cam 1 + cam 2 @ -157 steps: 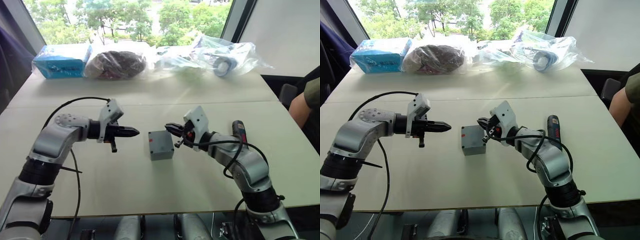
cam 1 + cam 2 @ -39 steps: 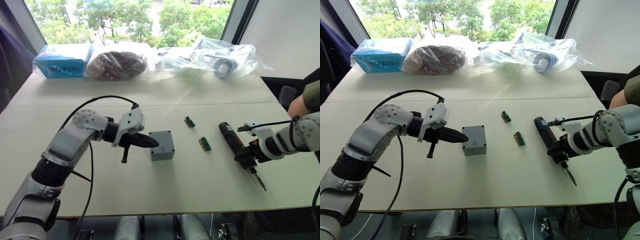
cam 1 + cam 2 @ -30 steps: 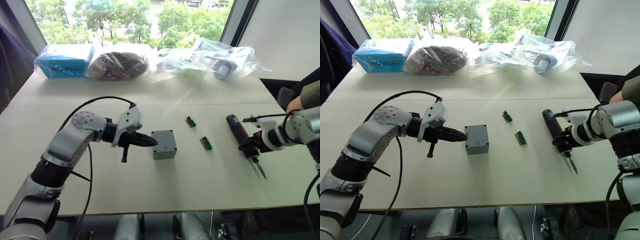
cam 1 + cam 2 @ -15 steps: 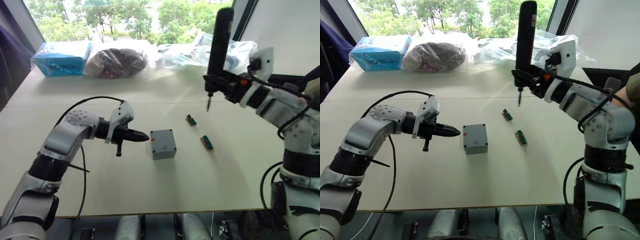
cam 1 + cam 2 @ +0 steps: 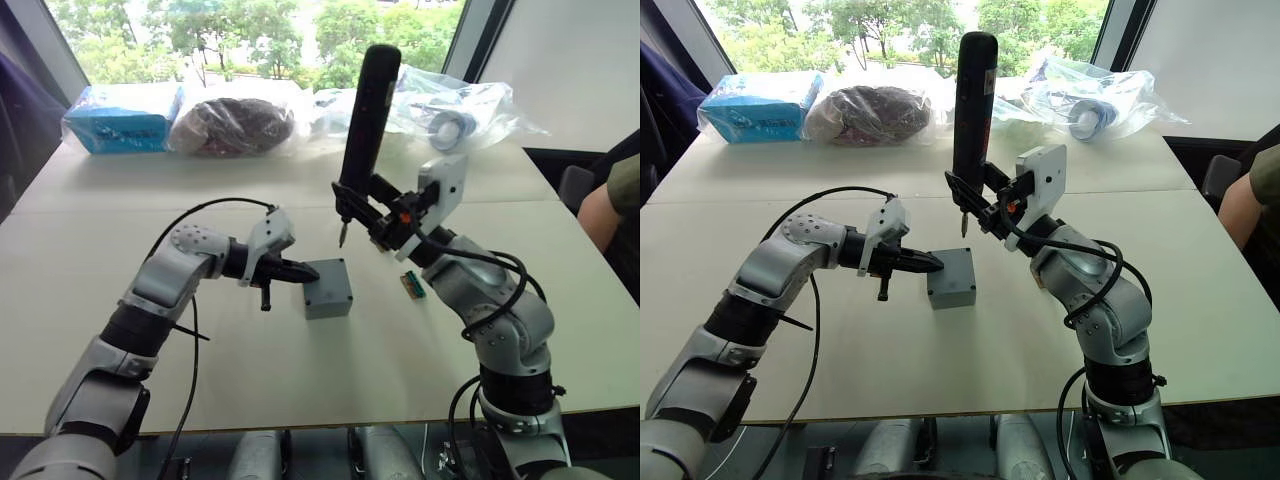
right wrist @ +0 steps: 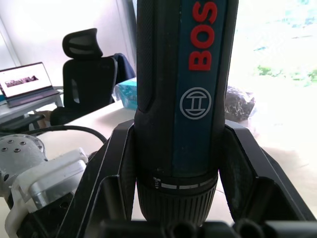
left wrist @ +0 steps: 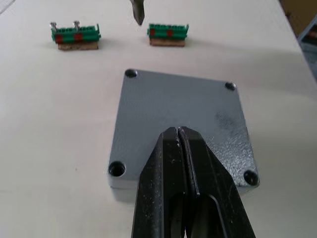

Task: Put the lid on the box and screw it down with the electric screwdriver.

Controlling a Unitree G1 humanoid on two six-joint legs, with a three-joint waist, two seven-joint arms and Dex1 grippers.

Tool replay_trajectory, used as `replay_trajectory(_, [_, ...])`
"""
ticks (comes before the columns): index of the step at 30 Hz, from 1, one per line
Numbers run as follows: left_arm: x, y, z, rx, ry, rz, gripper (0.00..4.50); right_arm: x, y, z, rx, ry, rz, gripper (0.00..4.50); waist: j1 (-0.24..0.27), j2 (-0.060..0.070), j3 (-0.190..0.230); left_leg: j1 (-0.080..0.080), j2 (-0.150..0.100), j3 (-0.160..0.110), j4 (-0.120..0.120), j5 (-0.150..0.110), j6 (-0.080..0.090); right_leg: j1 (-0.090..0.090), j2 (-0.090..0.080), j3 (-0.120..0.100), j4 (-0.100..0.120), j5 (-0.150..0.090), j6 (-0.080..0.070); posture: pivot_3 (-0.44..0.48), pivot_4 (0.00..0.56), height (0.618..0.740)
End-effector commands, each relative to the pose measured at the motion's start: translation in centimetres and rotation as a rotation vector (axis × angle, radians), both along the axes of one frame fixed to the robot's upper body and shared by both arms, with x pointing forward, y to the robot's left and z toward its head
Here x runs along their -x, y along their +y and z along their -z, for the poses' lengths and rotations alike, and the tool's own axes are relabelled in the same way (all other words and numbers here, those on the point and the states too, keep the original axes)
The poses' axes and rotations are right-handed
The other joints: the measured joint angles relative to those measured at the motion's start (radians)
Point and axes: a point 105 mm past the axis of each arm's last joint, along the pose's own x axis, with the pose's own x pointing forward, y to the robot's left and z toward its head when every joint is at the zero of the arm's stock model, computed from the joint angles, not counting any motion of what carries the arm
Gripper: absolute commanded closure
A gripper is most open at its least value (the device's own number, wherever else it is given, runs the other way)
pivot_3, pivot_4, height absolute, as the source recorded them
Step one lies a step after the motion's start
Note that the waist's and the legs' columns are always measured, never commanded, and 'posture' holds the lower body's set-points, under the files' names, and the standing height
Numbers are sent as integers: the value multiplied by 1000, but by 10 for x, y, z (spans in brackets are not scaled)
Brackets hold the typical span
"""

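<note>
The electric screwdriver [image 5: 974, 98], a long black cylindrical tool with a red-lettered label and a thin metal bit, is held upright in the right gripper [image 5: 983, 214], whose two black fingers [image 6: 113, 173] are clamped around the lower body of the tool. Its long axis stands close to vertical, with the bit pointing down at the table. The bit tip is seen above and just beyond the far right corner of the flat square grey plastic lid [image 7: 181, 116], not yet over a hole. The lid lies seated on the small grey plastic box [image 5: 952, 280], which stands near the middle of the white table [image 5: 1200, 300]. Four corner screw holes are visible in the left wrist view, and no screw head can be made out in them. The left gripper [image 5: 308, 271] has its fingers pressed fully together, holding nothing, with the tip over the lid's left edge; whether it presses on the lid cannot be told. Two small green terminal blocks [image 7: 75, 34] lie on the table beyond the box, towards its right edge. The coming move is judged to turn on bringing the vertical bit down over the nearest corner hole, a job for the right arm.
</note>
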Motion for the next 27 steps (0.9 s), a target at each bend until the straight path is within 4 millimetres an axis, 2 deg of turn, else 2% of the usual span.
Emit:
replay_trajectory(1, [2, -2, 5, 11, 19, 1, 4500, 9, 4, -10, 6, -90, -9, 2722, 0, 0, 0, 0, 0, 0, 0, 0, 0, 0, 0, 0, 0, 0, 0, 0, 150, 740])
replay_trajectory(10, [3, -1, 8, 12, 22, -8, 4500, 2, 3, 10, 31, -76, 35, 2722, 0, 0, 0, 1, 0, 0, 0, 0, 0, 0, 0, 0, 1, 0, 0, 0, 150, 740])
replay_trajectory(24, [6, -2, 7, 21, 33, -11, 4500, -10, 7, 12, 16, -88, 57, 2722, -1, 0, 0, 1, 0, 0, 0, 0, -1, 0, 0, 0, 2, 0, 0, 0, 150, 740])
replay_trajectory(27, [6, -1, 7, 16, 36, -15, 4500, -11, 6, 27, 64, -63, 60, 2722, -1, 0, 0, 2, 0, 0, 0, 0, -1, 0, 0, 0, 2, 0, 0, 0, 150, 740])
